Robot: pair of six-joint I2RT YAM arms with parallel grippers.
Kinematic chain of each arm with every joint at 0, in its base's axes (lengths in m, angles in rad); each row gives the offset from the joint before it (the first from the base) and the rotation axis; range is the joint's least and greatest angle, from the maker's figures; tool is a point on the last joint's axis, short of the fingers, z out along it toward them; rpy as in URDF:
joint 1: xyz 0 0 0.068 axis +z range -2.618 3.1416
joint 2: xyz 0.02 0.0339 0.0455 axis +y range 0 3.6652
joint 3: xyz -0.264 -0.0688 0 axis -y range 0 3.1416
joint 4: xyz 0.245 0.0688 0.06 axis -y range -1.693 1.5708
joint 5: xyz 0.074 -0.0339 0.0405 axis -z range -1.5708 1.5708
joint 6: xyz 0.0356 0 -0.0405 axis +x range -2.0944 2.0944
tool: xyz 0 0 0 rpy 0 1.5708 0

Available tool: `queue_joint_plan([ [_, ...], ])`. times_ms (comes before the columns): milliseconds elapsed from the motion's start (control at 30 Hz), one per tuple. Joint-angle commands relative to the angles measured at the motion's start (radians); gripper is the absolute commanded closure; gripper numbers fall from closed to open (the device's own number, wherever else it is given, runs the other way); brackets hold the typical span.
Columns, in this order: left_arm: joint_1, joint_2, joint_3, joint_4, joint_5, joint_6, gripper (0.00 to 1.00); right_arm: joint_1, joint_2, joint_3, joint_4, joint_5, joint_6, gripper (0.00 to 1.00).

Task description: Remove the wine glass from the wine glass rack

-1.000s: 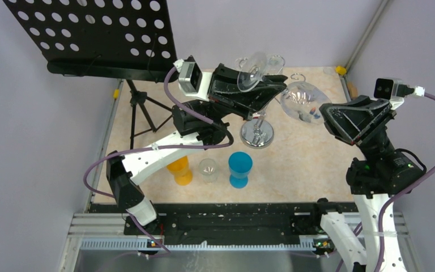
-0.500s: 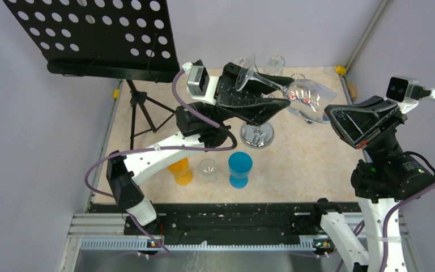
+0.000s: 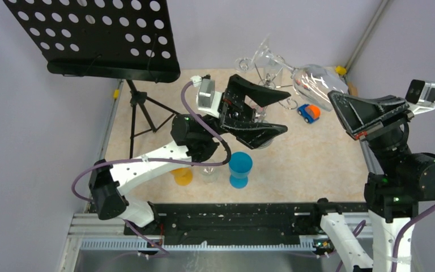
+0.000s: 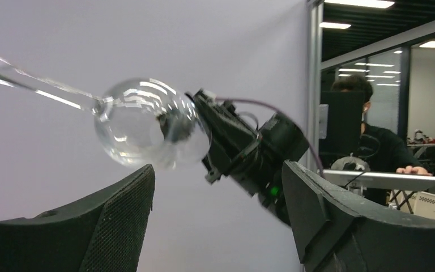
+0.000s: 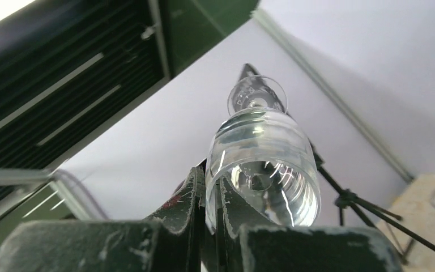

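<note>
Left fingers point(image 3: 255, 90) have just sprung wide apart, letting go of the clear stemmed wine glass point(image 3: 314, 79). Right fingers point(image 3: 362, 110) are clamped on its bowl rim and now carry it alone. It is raised, tilted, up right of the chrome curled-arm wire rack point(image 3: 242, 63). Removal looks done; putting it down on the desk point(image 3: 317, 158) is likely next.

We record the wine glass point(image 4: 147, 122) as clear, smooth, glossy glass with bright highlights on its bowl. The wine glass rack point(image 3: 276, 84) is thin, mirror-bright chrome wire. The music stand point(image 3: 90, 34) is matt black perforated sheet. The worktop point(image 3: 317, 164) is beige, marble-patterned and smooth. We note the left gripper point(image 4: 216, 187) as matt black plastic with finely stippled pads point(image 4: 126, 221). The blue cup point(image 3: 241, 169) looks like smooth plastic.
</note>
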Motion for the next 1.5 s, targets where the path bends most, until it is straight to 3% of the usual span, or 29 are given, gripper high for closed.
queue_joint_plan([
  [0, 0.006, -0.119, -0.111, -0.219, -0.079, 0.074, 0.15, -0.001, -0.002, 0.137, -0.379, 0.122, -0.242, 1.0],
  [267, 0.011, -0.32, -0.238, -0.641, -0.369, 0.379, 0.13, -0.001, 0.006, 0.342, -0.802, 0.272, -0.511, 1.0],
  [500, 0.015, -0.377, -0.12, -1.061, -0.689, 0.49, 0.06, -0.001, 0.101, 0.591, -1.26, 0.611, -0.741, 1.0],
  [700, 0.025, -0.39, -0.09, -1.148, -0.726, 0.509, 0.05, -0.001, 0.162, 0.554, -1.495, 0.784, -0.854, 1.0],
  [1000, 0.035, -0.366, -0.075, -1.182, -0.762, 0.444, 0.05, -0.001, 0.152, 0.246, -1.505, 0.59, -0.937, 1.0],
  [1467, 0.056, -0.369, -0.076, -1.222, -0.791, 0.413, 0.01, -0.001, 0.058, -0.125, -1.394, 0.232, -0.886, 1.0],
])
